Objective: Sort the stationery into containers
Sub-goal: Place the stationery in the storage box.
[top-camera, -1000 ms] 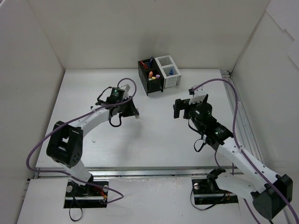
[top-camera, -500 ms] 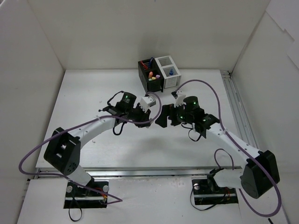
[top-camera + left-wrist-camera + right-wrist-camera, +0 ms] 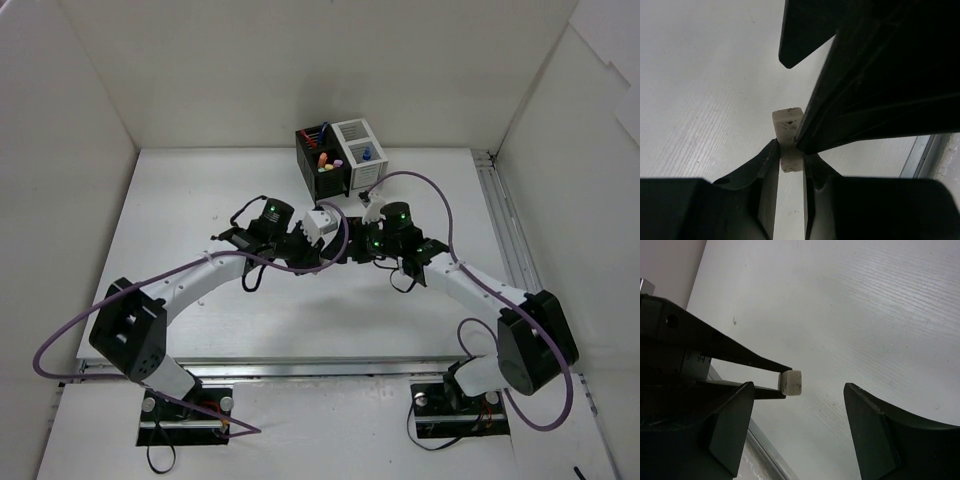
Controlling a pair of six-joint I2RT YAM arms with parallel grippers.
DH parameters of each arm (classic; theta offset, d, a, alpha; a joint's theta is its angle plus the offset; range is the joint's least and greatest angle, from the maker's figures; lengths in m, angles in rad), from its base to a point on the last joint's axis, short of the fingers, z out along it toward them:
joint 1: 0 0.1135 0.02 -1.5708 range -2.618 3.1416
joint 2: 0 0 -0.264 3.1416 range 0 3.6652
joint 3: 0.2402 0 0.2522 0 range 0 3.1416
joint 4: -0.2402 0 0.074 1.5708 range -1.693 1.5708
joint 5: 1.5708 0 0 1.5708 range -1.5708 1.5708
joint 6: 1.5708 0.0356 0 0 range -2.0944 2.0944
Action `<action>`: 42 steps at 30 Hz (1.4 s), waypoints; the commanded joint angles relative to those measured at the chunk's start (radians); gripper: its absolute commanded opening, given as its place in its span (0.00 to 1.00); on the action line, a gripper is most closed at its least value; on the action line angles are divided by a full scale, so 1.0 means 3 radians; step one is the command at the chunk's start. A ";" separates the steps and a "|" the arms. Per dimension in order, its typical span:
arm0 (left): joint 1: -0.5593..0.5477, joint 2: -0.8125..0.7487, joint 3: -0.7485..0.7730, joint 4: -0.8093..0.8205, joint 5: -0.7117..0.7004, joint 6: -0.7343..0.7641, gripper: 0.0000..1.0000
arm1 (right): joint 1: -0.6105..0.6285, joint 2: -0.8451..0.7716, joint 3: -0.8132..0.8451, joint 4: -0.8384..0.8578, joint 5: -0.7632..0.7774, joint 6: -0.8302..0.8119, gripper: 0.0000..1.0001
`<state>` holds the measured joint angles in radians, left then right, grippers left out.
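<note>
Left hand (image 3: 788, 152) on eraser (image 3: 788, 120), tip exposed

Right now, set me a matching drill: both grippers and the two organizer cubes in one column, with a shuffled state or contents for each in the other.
Things:
1. left gripper
2. right gripper
3. black organizer cube
4. white mesh cube

States:
A. contains a blue-capped stick
B. open
C. contains orange, pink and yellow highlighters
D. shut on the eraser

Pairs: 1-D, 2-B, 3-C, 4-A
</note>
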<state>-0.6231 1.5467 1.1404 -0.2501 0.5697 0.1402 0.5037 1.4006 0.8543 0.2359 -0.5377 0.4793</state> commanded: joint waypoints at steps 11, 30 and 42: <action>-0.0024 -0.0216 0.0110 0.0245 -0.0104 0.0013 0.00 | 0.0018 0.0214 0.0113 0.0507 -0.0084 0.0243 0.48; -0.0024 -0.0415 0.0055 0.0496 -0.0400 -0.0089 0.59 | 0.0019 0.0205 0.0480 0.0421 0.0022 0.0008 0.00; 0.0834 -0.1018 -0.0866 0.0956 -0.0518 -0.0789 1.00 | -0.0533 0.0618 0.1952 -0.0183 0.1040 -0.0958 0.00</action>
<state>-0.4080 1.2976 0.8803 -0.0444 0.4332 -0.0090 0.3714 1.5394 1.3186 0.1516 -0.3397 0.2886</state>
